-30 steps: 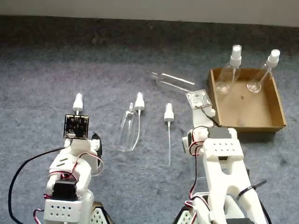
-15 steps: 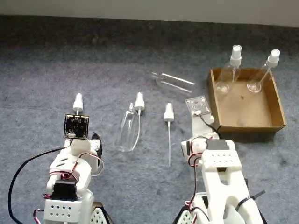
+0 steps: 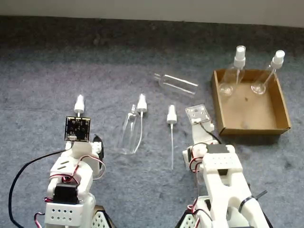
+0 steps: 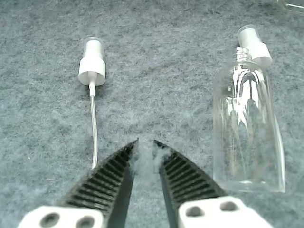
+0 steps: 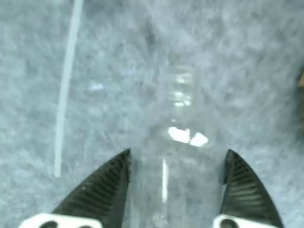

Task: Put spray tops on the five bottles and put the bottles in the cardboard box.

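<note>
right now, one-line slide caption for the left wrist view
Left claw, slightly open, poised near a loose spray top and a lying clear bottle.

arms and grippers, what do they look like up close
Both arms, left arm and right arm, are white plastic with rows of small holes and red and black wires. The left gripper and right gripper have black, ribbed, pointed fingers on white mounts.

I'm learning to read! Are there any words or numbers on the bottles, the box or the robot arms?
No words or numbers can be read.
The clear bottle, spray top and cardboard box are plain.
Specks on the left arm's black board are too small to read.
</note>
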Controlling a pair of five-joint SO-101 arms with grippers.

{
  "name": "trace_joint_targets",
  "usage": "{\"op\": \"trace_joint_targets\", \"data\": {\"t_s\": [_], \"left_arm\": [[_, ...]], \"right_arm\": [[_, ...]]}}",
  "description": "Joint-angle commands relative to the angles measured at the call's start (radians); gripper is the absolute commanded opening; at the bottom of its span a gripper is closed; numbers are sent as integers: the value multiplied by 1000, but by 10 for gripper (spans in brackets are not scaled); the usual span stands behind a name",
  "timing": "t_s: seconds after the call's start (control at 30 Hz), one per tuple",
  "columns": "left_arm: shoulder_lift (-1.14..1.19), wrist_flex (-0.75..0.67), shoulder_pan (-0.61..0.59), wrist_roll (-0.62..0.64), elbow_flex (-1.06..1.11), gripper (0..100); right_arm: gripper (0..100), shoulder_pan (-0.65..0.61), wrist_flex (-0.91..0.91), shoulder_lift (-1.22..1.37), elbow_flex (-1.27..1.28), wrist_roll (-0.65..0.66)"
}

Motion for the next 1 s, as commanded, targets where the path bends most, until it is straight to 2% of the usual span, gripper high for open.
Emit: {"op": "trace_joint_targets", "data": {"t_s": [0.0, 0.2, 0.43, 0.73, 0.87, 0.97], "left_arm": [[-10, 3, 18, -5, 21, 7], [-10, 3, 18, -5, 21, 7], [-10, 3, 18, -5, 21, 7], [-10, 3, 18, -5, 21, 7], [-10, 3, 18, -5, 21, 7], [-10, 3, 18, -5, 21, 7]], "right_arm": [[252, -13, -13, -1, -5, 6], [252, -13, 1, -1, -16, 25], [255, -21, 200, -1, -188, 55], [255, -24, 209, 1, -265, 57], [255, -25, 269, 2, -306, 49], [255, -28, 295, 2, -351, -6]]}}
